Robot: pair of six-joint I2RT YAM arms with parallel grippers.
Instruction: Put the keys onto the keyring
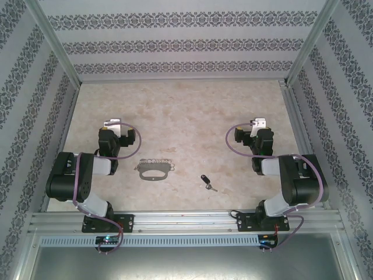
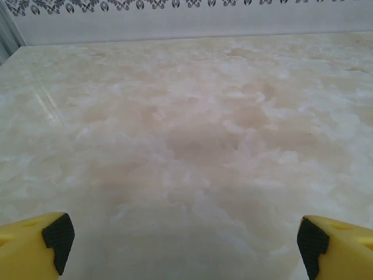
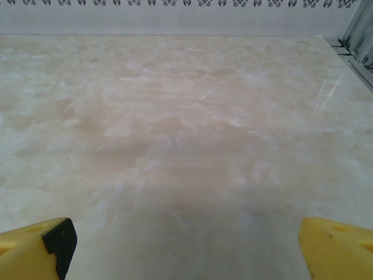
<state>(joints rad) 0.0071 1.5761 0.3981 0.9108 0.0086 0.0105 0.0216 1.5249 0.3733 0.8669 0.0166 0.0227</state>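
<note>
1. View from above: the task has not started, as I judge it.
   - The key (image 1: 207, 182), with its black head and short silver blade, lies loose on the tabletop (image 1: 186, 111).
   - It is near the front rail (image 1: 186, 220), right of centre.
   - The keyring (image 1: 155, 170) lies flat a little to the left of the key, apart from it and not touching. Its row of small rings runs along the far edge.
   - Everything is left to do: pick up the key, steady the keyring and thread the key onto a ring.
   - Both arms are folded back. The left pincer (image 1: 112, 123) and the right pincer (image 1: 259, 123) sit farther out than the two things and point away from them.
   - No object lies between the arms and the key or keyring. The patterned side walls (image 1: 35, 116) stand well apart.
   - The hindrance I expect is that both things are small and flat against the surface, so they are hard to get under.

2. Left wrist view: the left pincer (image 2: 180, 242) is spread wide and holds nothing. Its yellow fingers (image 2: 29, 248), tipped with black pads, sit at the two lower corners. Between them the marbled tabletop (image 2: 186, 146) runs to the far wall (image 2: 186, 23).

3. Right wrist view: the right pincer (image 3: 183, 245) is likewise wide open and grips nothing. It looks over the tabletop (image 3: 186, 128) toward the far wall (image 3: 175, 20). A metal frame post (image 3: 358, 35) stands at the right corner.
</note>
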